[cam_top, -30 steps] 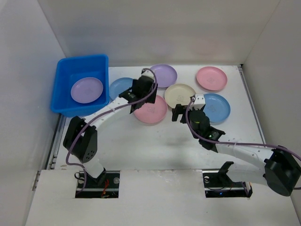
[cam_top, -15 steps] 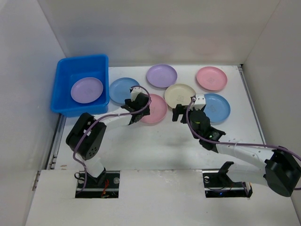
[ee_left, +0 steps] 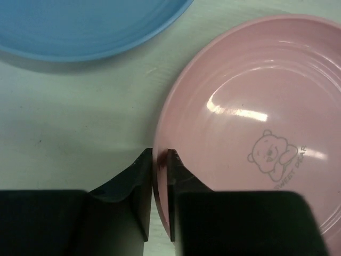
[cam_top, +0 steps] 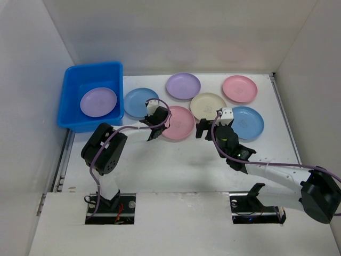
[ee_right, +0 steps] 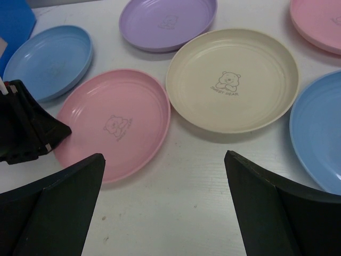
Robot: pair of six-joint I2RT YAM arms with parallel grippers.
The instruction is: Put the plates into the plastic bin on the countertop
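The left arm has drawn back and dropped low, and its left hand (ee_left: 158, 160) has closed: the fingers now pinch the left rim of the near pink plate (ee_left: 250, 122), which lies flat on the bench (cam_top: 160, 165). A bear drawing with the words "SWEET BEAR" is printed in its centre. The same mark shows on the cream plate (ee_right: 232, 80). The right hand (ee_right: 165, 181) hangs spread wide over the bench, holding nothing. The blue plastic bin (cam_top: 69, 101) at far left holds one lilac plate (cam_top: 98, 102). A blue plate (cam_top: 137, 101) lies just beside the bin.
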